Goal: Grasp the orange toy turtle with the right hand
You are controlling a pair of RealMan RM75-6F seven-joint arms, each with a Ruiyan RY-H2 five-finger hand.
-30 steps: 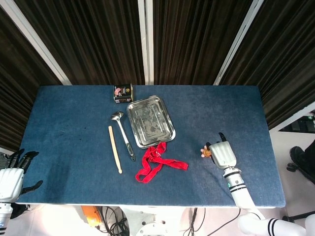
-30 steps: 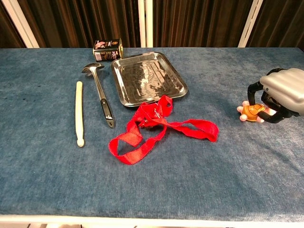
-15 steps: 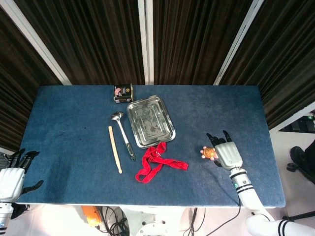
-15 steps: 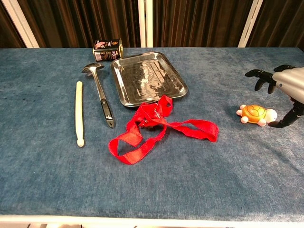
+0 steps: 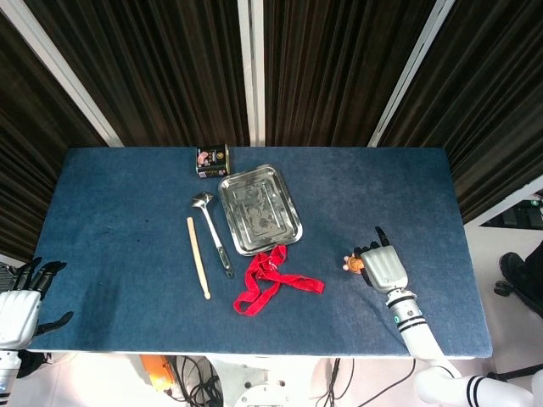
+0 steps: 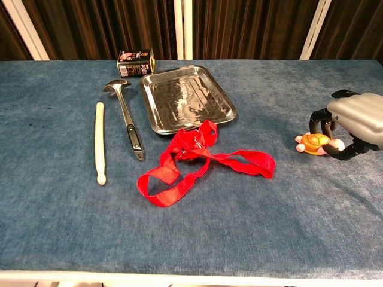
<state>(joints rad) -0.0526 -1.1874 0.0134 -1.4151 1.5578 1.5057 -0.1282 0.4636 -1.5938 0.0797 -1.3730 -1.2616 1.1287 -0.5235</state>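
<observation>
The orange toy turtle (image 5: 353, 264) (image 6: 312, 142) sits on the blue table at the right, about midway between the front and back edges. My right hand (image 5: 383, 267) (image 6: 353, 122) is against its right side. The fingers (image 6: 317, 121) curl down over the shell and the thumb (image 6: 346, 153) closes in from the near side, so the hand grips the turtle while it rests on the cloth. Part of the turtle is hidden under the fingers. My left hand (image 5: 19, 309) hangs off the table's front left corner with its fingers apart, holding nothing.
A red ribbon (image 6: 197, 158) lies left of the turtle, touching a steel tray (image 6: 187, 98). A ladle (image 6: 127, 119), a wooden stick (image 6: 99, 142) and a small can (image 6: 135, 61) lie further left. The table's right edge is close to my right hand.
Half a second ago my right hand stood spread beside the turtle; its fingers have now curled back around it. The turtle has shifted slightly left. The left hand is still.
</observation>
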